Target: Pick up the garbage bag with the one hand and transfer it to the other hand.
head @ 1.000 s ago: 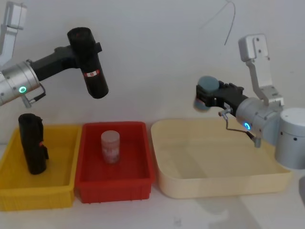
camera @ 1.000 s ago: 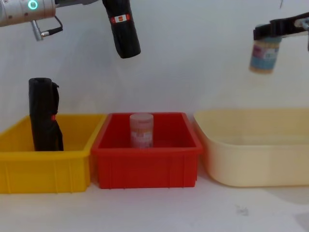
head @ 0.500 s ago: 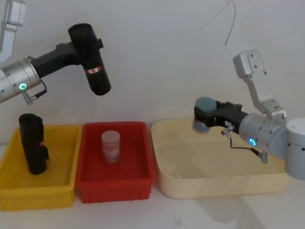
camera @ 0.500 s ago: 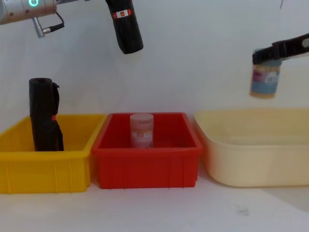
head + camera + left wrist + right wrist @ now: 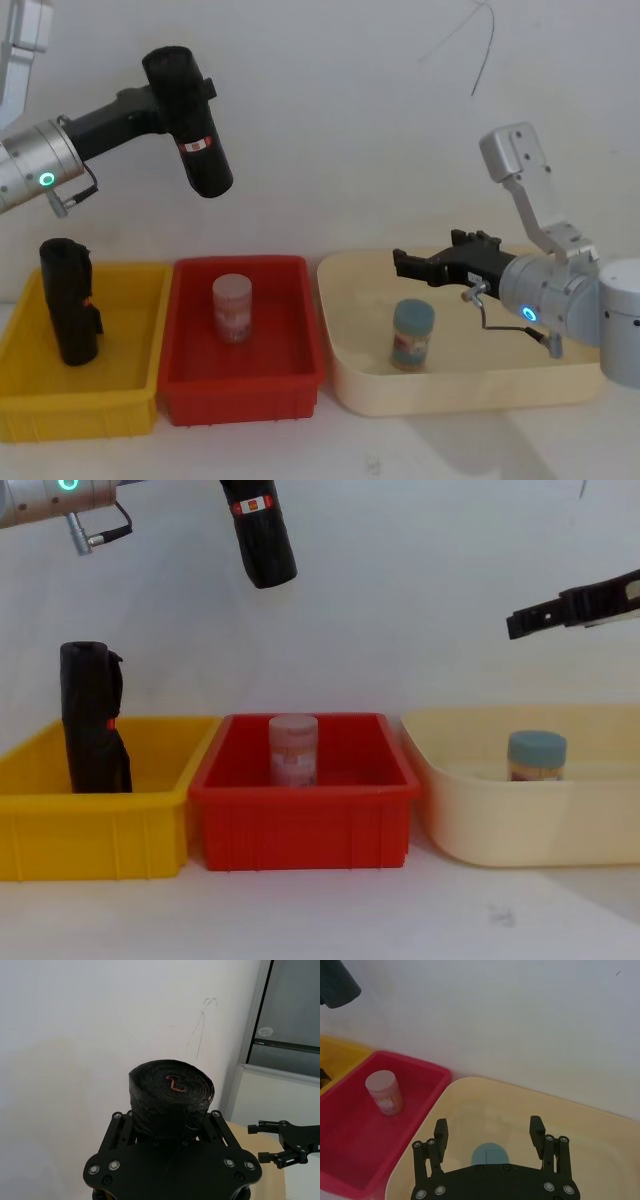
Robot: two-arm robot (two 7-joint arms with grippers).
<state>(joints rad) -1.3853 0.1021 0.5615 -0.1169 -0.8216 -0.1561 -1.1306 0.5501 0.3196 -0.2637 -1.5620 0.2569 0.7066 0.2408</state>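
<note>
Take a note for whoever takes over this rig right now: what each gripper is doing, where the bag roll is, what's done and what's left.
Left gripper: shut on the garbage bag roll, held high in the air, tilted.
Right gripper: open and empty, over the beige tub, above a jar standing in it.
Second black roll: upright in the yellow bin; not the one for this job.
Done: roll picked up.
Left: bring the grippers together, close the right on the roll, open the left.
</note>
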